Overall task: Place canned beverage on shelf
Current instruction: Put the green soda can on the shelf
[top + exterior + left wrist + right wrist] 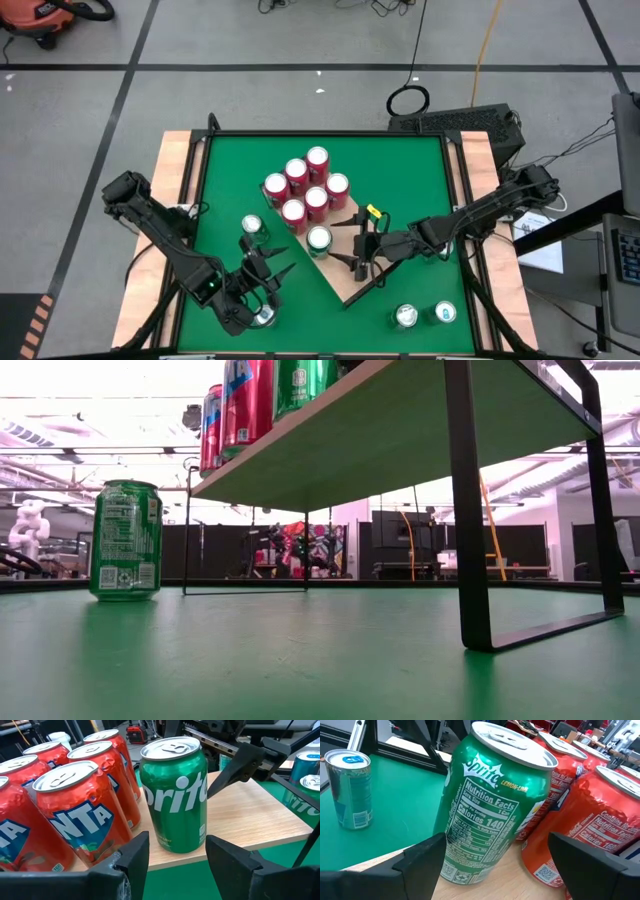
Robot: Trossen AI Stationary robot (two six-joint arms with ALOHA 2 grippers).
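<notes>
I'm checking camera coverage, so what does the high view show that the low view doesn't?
Only the high view: both arms, with the left gripper and right gripper open on either side of the green can at the shelf edge, and two cans on the table near the right arm. Only the low view: the shelf's underside, its dark legs and the room behind. Both: red cans and a green one on the shelf.

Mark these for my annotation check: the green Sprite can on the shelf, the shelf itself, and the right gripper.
Sprite can [174, 800], left wrist view, label side.
Shelf [250, 817], left wrist view, bare wood top.
Right gripper [357, 243], high view, between fingertips.
</notes>
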